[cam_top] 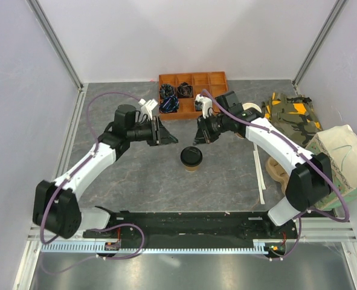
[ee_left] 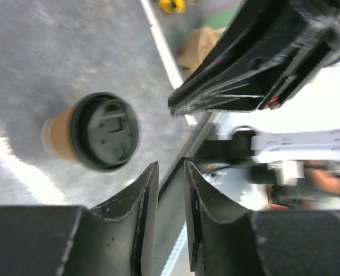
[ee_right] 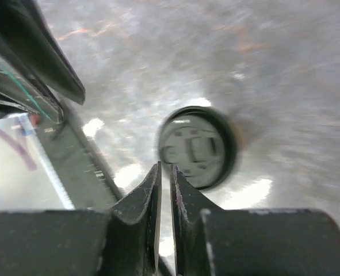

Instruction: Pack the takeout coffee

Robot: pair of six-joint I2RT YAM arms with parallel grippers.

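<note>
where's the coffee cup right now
In the top view the takeout coffee stands upright on the grey table, near its middle, just in front of the gap between the left gripper and right gripper, apart from both.

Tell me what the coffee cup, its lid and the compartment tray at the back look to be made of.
Coffee cup: likely paper, matte tan wall without gloss. Lid: looks like moulded black plastic, with raised shapes and a slight sheen. Compartment tray: rigid orange-brown dividers; plastic or wood, cannot tell.

White arms [cam_top: 93, 160] with black joints, purple cables looping along them, and scuffed black jaws.
</note>
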